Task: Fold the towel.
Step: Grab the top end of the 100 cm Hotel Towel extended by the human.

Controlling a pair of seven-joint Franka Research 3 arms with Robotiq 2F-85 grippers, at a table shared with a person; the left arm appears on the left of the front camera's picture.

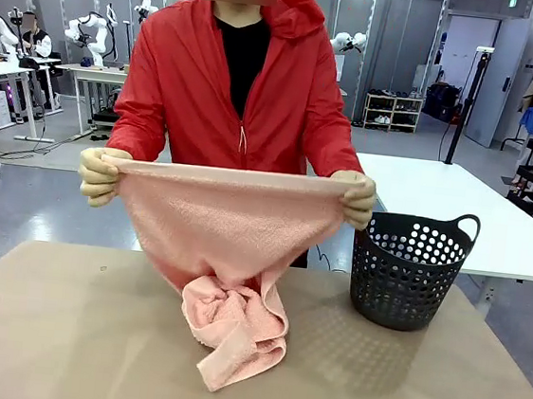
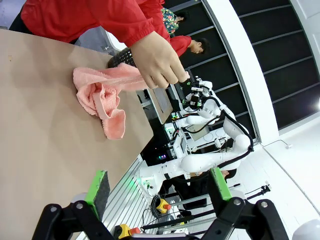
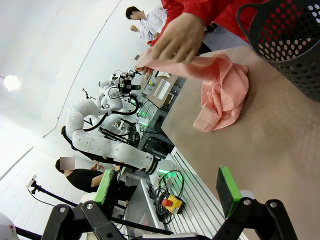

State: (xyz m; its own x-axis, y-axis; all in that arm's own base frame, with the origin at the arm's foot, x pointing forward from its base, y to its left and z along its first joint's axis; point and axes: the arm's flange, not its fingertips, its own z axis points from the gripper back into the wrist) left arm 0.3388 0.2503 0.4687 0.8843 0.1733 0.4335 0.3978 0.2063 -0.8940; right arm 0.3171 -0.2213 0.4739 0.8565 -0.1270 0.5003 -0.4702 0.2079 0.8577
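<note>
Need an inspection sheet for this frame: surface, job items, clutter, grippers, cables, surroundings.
Surface: tan table, carrying the towel's lower part and one basket.
Job's things: towel, top edge stretched between the person's right hand and left hand; lower end bunched on the table.
Clutter: dark perforated basket, upright on the robot's right side, apart from the towel.
Grippers: left gripper open, holding nothing; right gripper open, holding nothing.
Cables: nothing seen on the table; some on the floor far behind.
Surroundings: person in a red jacket at the far side; white table behind.
</note>
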